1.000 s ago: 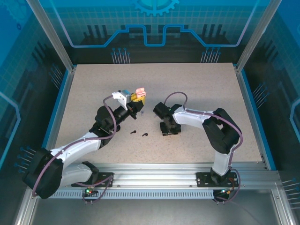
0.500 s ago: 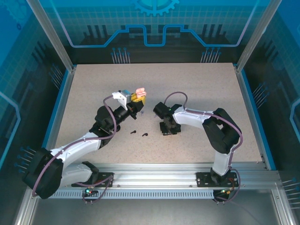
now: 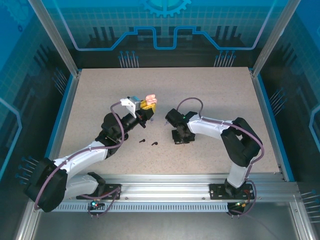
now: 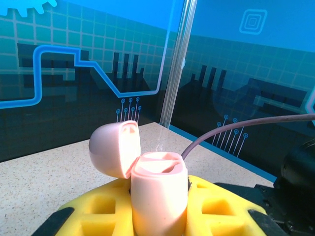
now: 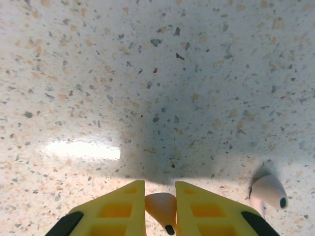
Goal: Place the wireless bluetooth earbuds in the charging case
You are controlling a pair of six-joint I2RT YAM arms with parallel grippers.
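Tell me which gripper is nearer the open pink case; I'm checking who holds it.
Left. The left gripper clamps the pink case, raised off the table. The right gripper is down at the table, right of the case, a pink earbud between its fingers.

Pale pink charging case (image 4: pixel 158 196), yellow right pincer (image 5: pixel 160 186), pale pink earbud (image 5: pixel 161 205), black earbuds (image 3: pixel 142 141), beige speckled table (image 5: pixel 147 73)

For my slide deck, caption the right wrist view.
Right gripper pinches a pale pink earbud over the speckled table; a second earbud lies to the right.
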